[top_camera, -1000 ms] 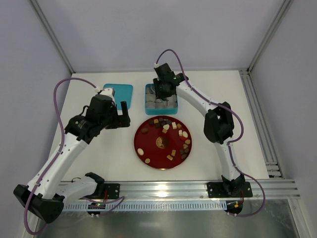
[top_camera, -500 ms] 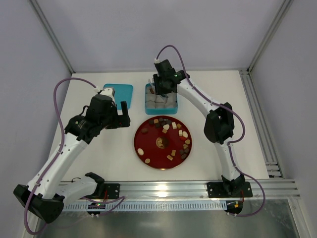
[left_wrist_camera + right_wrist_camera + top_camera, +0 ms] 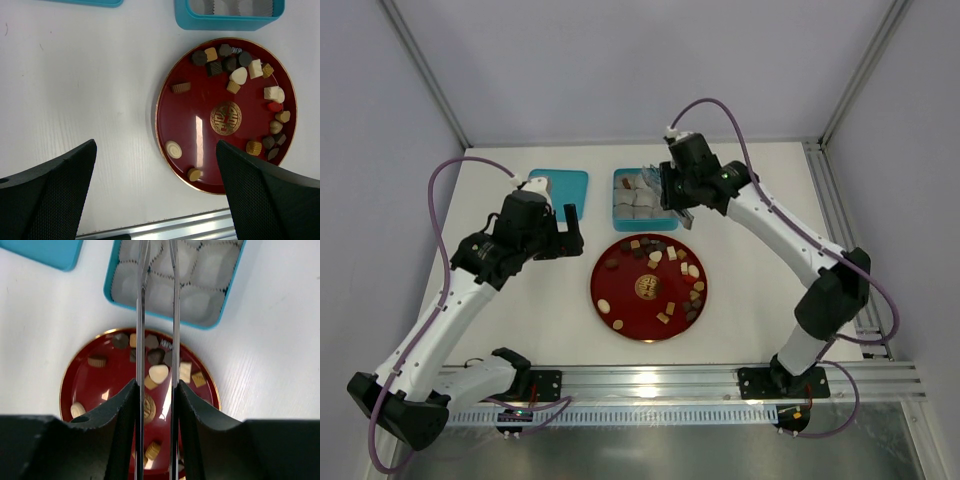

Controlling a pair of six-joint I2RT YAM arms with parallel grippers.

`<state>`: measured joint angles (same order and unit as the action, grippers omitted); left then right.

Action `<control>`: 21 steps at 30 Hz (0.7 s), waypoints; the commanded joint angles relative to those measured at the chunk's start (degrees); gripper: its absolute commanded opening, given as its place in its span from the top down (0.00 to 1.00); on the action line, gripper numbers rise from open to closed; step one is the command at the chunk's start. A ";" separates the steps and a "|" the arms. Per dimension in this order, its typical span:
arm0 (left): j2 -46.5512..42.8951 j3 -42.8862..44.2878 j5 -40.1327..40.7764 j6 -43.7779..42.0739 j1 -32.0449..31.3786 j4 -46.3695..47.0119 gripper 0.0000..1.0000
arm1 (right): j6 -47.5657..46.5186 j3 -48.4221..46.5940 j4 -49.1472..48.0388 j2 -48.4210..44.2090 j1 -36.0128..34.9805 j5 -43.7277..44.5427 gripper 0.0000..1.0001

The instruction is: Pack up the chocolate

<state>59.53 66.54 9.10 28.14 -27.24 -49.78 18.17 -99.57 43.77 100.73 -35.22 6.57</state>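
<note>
Top view: one brown chocolate is in the teal box and the rest sit on the red plate [image 3: 600, 302] mid-table, mostly crowded along the far and right rim, with a few loners on the near left. The teal box [image 3: 616, 200] of white paper cups [image 3: 638, 205] is just beyond the plate, and its lid [image 3: 560, 185] lies to the left. The right gripper [image 3: 678, 200] hangs over the box's right edge. The left gripper [image 3: 570, 228] hovers over bare table left of the plate. Left wrist view: the left gripper [image 3: 155, 145] is spread wide and empty, its black pads [image 3: 60, 185] far apart. The plate [image 3: 190, 120] is ahead, with chocolate [image 3: 239, 75] in dark, tan and cream pieces, and the box [image 3: 225, 22] is past it. Right wrist view: the right gripper [image 3: 157, 255] has long thin metal blades standing parallel with a narrow gap. Their tips run off the top of the frame, so I can't tell if it's holding a piece. The box [image 3: 200, 324] is below, and the cups [image 3: 200, 295] that show look empty. The rest of the chocolate [image 3: 159, 373] is on the plate [image 3: 82, 382], and the lid [image 3: 45, 252] shows at top left. Handling guess: the pieces are tiny, light, stiff but chippable, with smooth and likely slippery sides. Pinch across opposite flat sides or the narrow width, low on the piece and gently. Isolated pieces look easier than the ones touching in the far cluster.
</note>
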 commanded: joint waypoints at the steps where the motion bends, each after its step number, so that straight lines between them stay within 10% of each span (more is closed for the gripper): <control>1: 0.06 0.52 -0.66 0.34 0.26 2.23 0.00 | 2.48 9.35 -1.05 -8.34 -1.77 0.46 0.62; 21: 0.85 0.34 -1.72 0.78 0.26 3.02 0.00 | 11.45 35.66 2.91 -28.66 -16.46 3.98 0.56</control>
<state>60.69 66.54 7.75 28.34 -27.24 -48.62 28.45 -65.63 48.10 73.36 -51.27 9.15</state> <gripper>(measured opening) 0.996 0.431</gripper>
